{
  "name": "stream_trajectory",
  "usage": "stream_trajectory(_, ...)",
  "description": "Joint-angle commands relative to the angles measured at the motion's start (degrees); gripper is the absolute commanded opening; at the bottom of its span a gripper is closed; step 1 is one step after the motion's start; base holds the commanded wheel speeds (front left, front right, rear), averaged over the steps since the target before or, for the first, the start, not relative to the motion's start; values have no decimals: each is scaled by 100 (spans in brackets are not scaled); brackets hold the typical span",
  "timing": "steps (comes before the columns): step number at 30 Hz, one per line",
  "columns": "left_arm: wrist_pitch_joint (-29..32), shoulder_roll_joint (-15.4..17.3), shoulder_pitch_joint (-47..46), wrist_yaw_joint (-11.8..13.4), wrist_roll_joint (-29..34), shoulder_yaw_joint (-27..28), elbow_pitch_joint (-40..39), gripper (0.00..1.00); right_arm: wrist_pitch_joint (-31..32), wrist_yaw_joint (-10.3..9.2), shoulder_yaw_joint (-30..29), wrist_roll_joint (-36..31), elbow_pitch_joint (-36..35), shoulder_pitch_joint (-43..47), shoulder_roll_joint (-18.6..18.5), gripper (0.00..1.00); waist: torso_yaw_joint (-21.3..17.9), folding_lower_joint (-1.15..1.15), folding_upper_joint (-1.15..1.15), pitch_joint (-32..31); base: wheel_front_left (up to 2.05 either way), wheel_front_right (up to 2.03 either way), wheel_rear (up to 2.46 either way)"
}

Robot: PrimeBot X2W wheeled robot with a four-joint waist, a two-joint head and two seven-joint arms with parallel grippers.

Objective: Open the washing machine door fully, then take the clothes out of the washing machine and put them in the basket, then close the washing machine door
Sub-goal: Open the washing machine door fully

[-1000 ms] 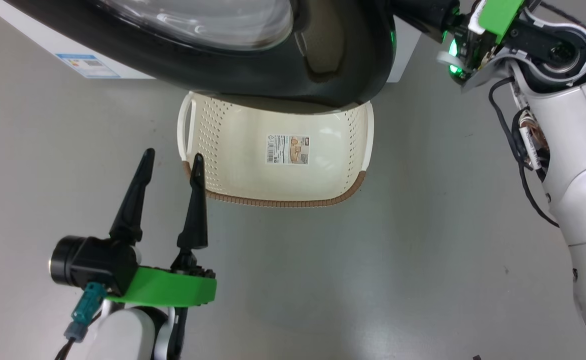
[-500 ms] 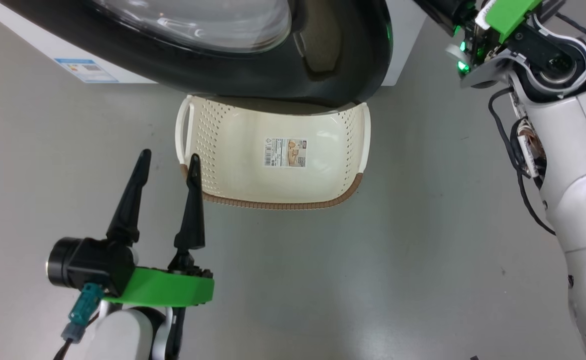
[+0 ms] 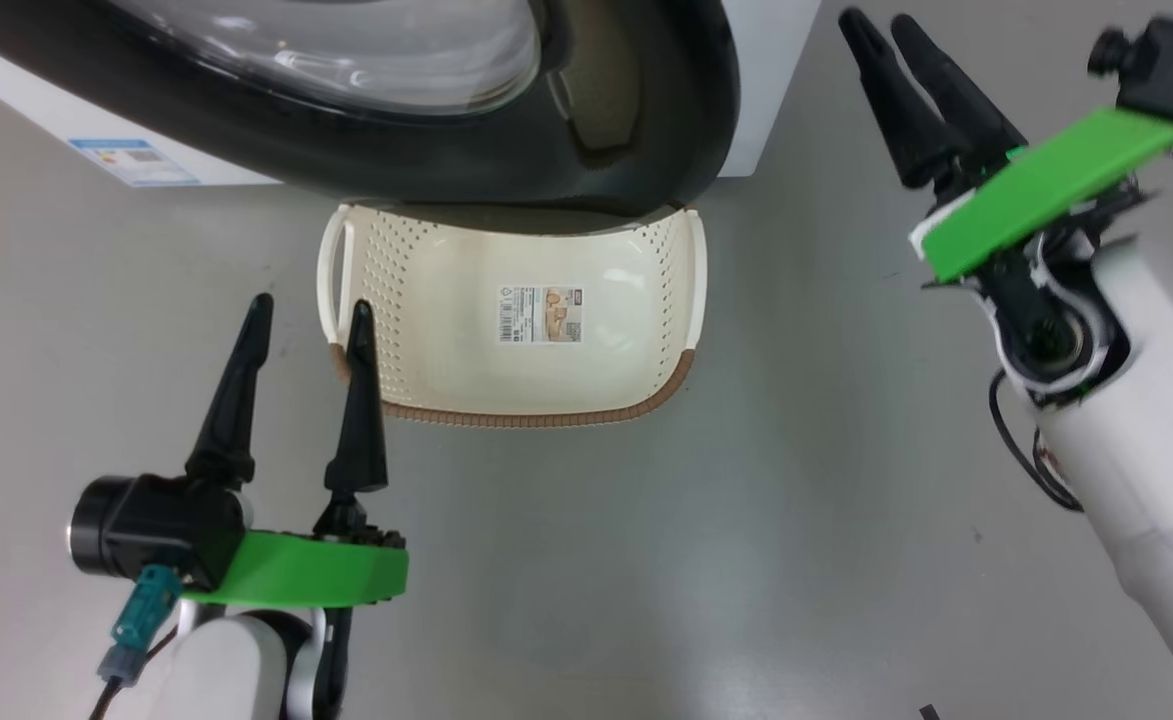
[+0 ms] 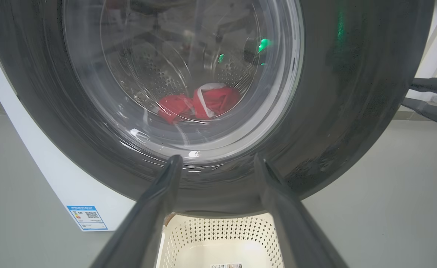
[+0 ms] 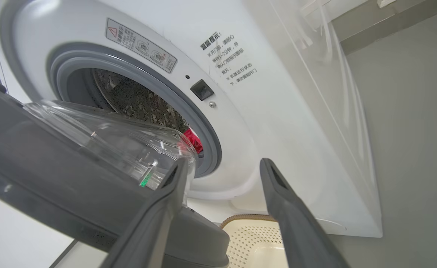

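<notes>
We face the white washing machine (image 5: 285, 111), which stands on a grey floor (image 3: 746, 560). Its grey rubber ring (image 5: 211, 141) frames the steel drum (image 5: 136, 100).

The door (image 3: 396, 150) is swung partway out from the front. In the right wrist view its clear glass bowl stands free of the opening. From the head view its black rim hangs over the far end of the basket (image 3: 506, 415).

The cream basket sits on the floor just before the machine, under the door. Its brown rim is towards us and a paper label (image 3: 538, 315) lies on its bottom.

The red and white clothes (image 4: 211, 104) lie low in the drum, seen through the door glass. A red scrap also shows inside the ring in the right wrist view.

Our left gripper (image 3: 311, 303) is at the lower left, its fingers spread apart and holding nothing. One fingertip crosses the basket's near left corner; we cannot tell whether it touches.

Our right gripper (image 3: 876, 18) is at the upper right, beside the door and clear of it. Its fingers are parted and hold nothing.

A small blue label (image 3: 136, 162) sits low on the machine's front.
</notes>
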Motion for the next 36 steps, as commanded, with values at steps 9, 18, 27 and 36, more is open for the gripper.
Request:
stream_trajectory(9,-44,101,196,-13,130,347,-193,100,-1429,30,-156,-2091,193,598,-113,100,-216,0,0,-137,0,0,0)
stream_trajectory(18,-44,101,197,-38,189,376,-259,100,-1433,30,-1631,-3958,-850,1779,599,100,-244,0,0,-175,0,0,0)
stream_trajectory(27,-44,101,160,-23,167,361,-289,100,-1434,30,-2141,-4976,-2070,2674,1005,100,-262,0,0,-141,0,0,0)
stream_trajectory(36,-44,101,156,-29,152,324,-265,100,-1434,30,-1949,-5022,-2196,3076,991,100,-224,0,0,-174,0,0,0)
